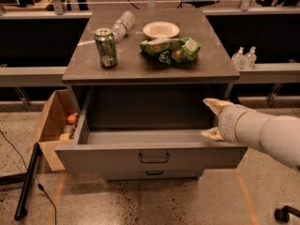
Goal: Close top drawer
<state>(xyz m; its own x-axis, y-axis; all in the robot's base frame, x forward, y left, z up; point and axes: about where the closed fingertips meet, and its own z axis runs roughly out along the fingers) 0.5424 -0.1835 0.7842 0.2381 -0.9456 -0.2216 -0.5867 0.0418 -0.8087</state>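
At top drawer point(93, 157) right wall | gripper point(210, 119) spread wide | drawer pulled out

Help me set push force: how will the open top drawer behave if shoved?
Probably slides straight: the top drawer is a rigid box. Likely light: it looks empty. The pincer, open at its right end, might skew it.

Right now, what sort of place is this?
Likely an office or lab: long desks behind, soda can and chip bag on a cabinet. The open gripper is at the right of the top drawer.
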